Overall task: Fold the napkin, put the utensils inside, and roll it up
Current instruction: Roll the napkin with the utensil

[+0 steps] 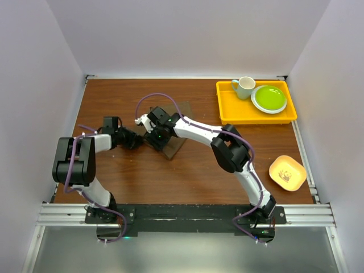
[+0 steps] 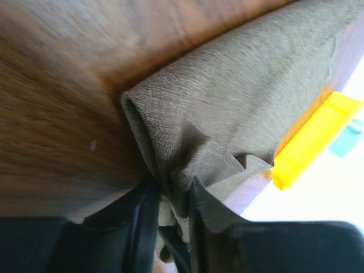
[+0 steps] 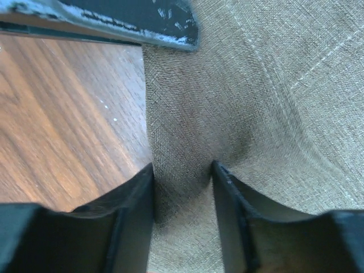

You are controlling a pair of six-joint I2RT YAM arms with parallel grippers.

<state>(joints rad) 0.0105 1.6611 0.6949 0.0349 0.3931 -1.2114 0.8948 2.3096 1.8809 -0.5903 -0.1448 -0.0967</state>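
Note:
The dark brown napkin (image 1: pixel 174 150) lies folded on the wooden table, mostly under my right arm. In the left wrist view the napkin (image 2: pixel 239 96) is bunched at its near corner, and my left gripper (image 2: pixel 173 190) is closing on that bunch. My left gripper (image 1: pixel 135 141) sits at the cloth's left edge. My right gripper (image 1: pixel 154 137) is just beside it, over the cloth. In the right wrist view my right gripper (image 3: pixel 182 168) stands open astride a low ridge of napkin (image 3: pixel 256 85), tips pressed into the fabric. The utensils are hidden.
A yellow tray (image 1: pixel 256 120) at the back right holds a pale cup (image 1: pixel 245 87) and a green plate (image 1: pixel 269 98); the tray (image 2: pixel 310 142) also shows beyond the cloth. A small yellow bowl (image 1: pixel 287 172) sits near the right edge. White walls surround the table.

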